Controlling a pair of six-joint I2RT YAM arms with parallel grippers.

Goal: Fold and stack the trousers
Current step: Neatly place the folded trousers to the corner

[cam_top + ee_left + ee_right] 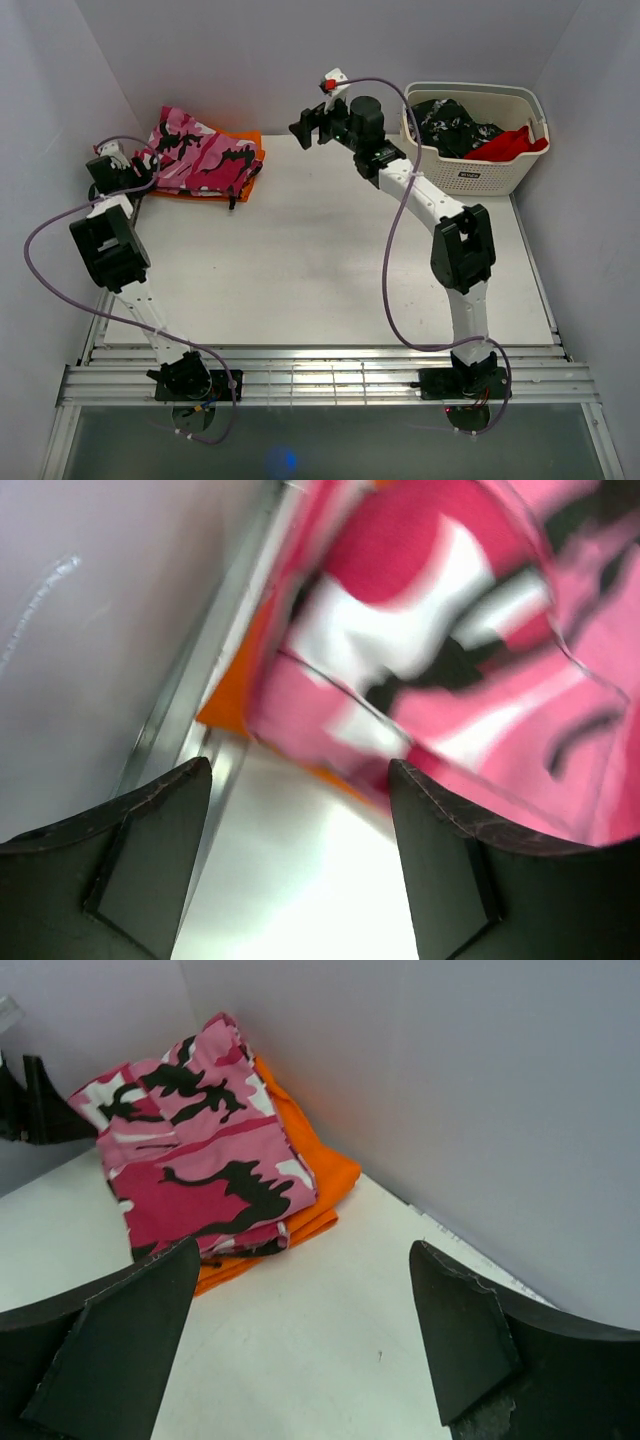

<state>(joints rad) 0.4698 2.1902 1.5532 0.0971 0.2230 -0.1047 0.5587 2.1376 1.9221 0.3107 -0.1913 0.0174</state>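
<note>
The pink camouflage trousers [205, 152] lie folded on top of a folded orange cloth [250, 140] at the table's far left corner. They also show in the left wrist view [470, 650] and in the right wrist view [190, 1170]. My left gripper [128, 172] is open and empty, just left of the stack, close to its near edge [300, 780]. My right gripper [305, 128] is open and empty, above the table to the right of the stack [300, 1260].
A white laundry basket [478, 175] stands at the back right, holding a black-and-white speckled garment [450, 125] and a red cloth [510, 142]. Grey walls close in the table at the left, back and right. A metal rail [185, 695] runs along the left wall.
</note>
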